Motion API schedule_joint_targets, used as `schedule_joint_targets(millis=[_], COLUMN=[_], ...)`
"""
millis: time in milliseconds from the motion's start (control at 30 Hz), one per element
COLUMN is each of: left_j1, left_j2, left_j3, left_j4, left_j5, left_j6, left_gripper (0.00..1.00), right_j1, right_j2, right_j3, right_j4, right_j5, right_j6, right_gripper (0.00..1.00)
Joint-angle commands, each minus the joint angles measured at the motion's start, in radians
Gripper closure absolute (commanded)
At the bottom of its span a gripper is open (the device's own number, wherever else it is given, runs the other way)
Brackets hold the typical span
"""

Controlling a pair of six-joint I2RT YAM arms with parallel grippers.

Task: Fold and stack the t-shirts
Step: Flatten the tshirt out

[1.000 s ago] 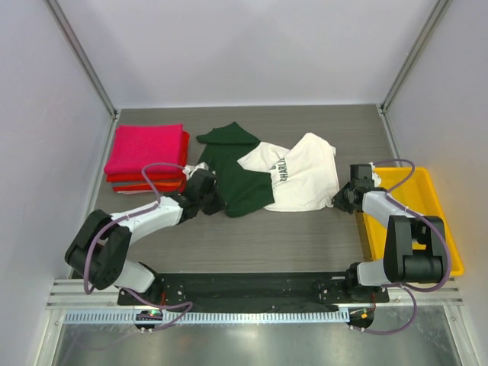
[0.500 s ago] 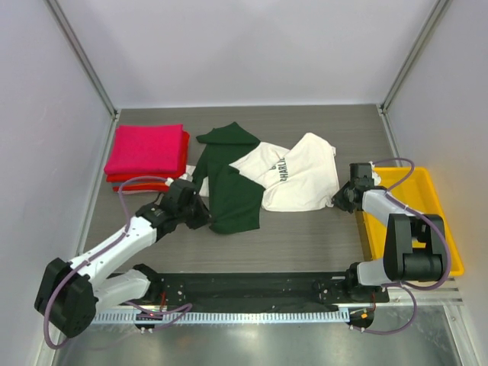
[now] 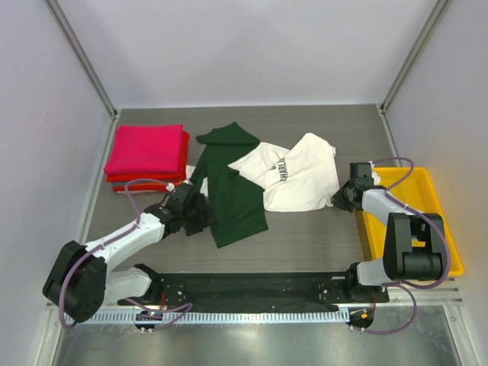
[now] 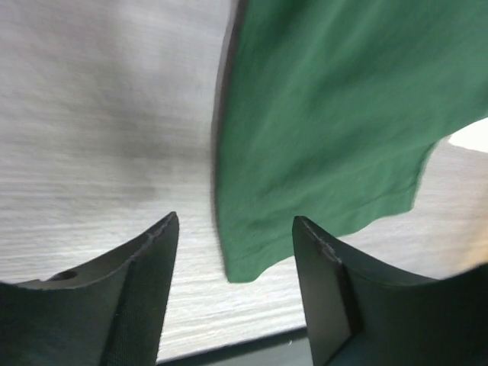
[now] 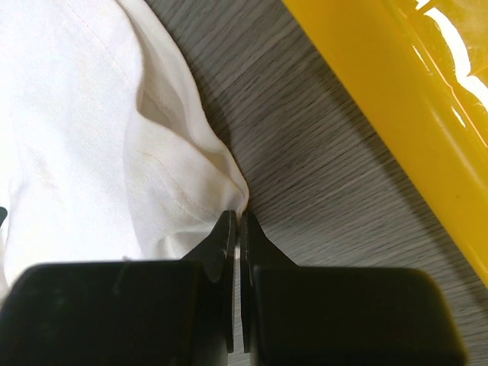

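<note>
cream-white t-shirt (image 3: pixel 305 179) grip status
we find left gripper (image 4: pixel 235 223) apart at its 8 o'clock; right gripper (image 5: pixel 235 219) clamped on its 3 o'clock hem.

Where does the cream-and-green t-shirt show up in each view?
Top external: cream-and-green t-shirt lies mid-picture, part unfolded.
Left wrist: only its green part, upper right.
Right wrist: its cream edge, left side, pinched by the right fingers.
Shared landmark: the grey table.

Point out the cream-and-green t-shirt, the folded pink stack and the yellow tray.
cream-and-green t-shirt (image 3: pixel 305 179): top external view, on its cream body.
folded pink stack (image 3: pixel 146 149): top external view, middle of the top shirt.
yellow tray (image 3: pixel 418 197): top external view, bare floor near its far end.
</note>
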Motion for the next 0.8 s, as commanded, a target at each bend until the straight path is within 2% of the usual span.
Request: schedule_joint_targets(millis=[0,267,533,767], left_j1=[0.005,-0.012,-0.152,-0.16], left_j2=[-0.052,-0.069,-0.038,0.06], left_j3=[0.07,-0.016,-0.027,-0.013], left_j4=[-0.032,-0.012,-0.011,0.038], left_j5=[-0.129,0.088,0.027,0.026], left_j6=[0.067,0.047,-0.051,-0.053], left_gripper=[0.37,0.41,0.41,0.43], right_j1=[-0.003,-0.003,-0.003,-0.003], right_j2=[0.017,0.023,0.02,-0.005], right_j3=[0.014,0.006,0.003,-0.009], right_j4=[0.0,0.007,0.016,0.016], right_j5=[0.008,0.007,-0.001,-0.011], right_j6=[-0.02,-0.018,-0.017,-0.014], right_gripper=[0.99,0.99,0.99,0.99])
